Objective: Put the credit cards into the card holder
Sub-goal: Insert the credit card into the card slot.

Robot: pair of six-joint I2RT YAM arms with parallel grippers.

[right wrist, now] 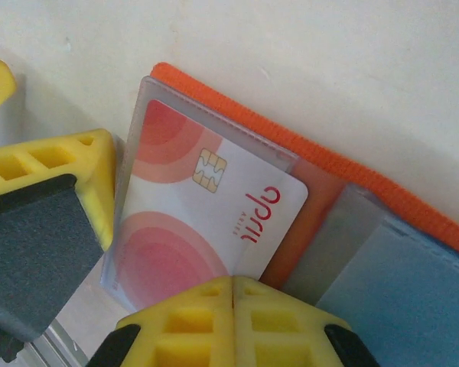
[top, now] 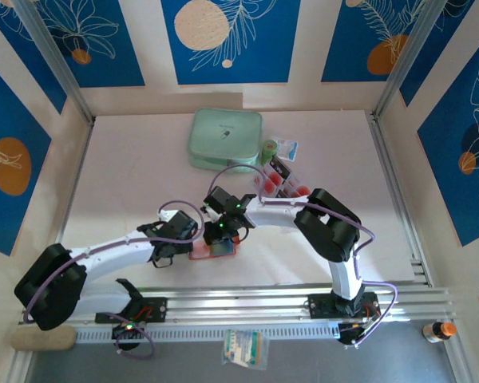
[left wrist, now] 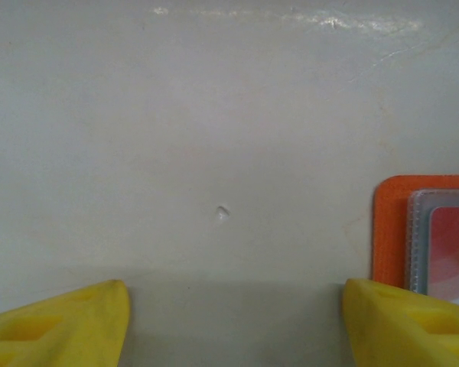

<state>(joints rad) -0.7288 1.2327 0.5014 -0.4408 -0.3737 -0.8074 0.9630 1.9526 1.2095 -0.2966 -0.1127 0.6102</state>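
light bright, even, overhead | glare: streak on matte white table top (left wrist: 291, 17), sheen on silver aluminium rail (top: 247, 302) | shadows soft | wrist views slightly blurred

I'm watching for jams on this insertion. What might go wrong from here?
1. The left gripper is open over bare table beside the card holder, not pinning it, so a push may slide it.
2. The right gripper rests shut against the credit card at one edge; square in the clear pocket, its corner may catch.
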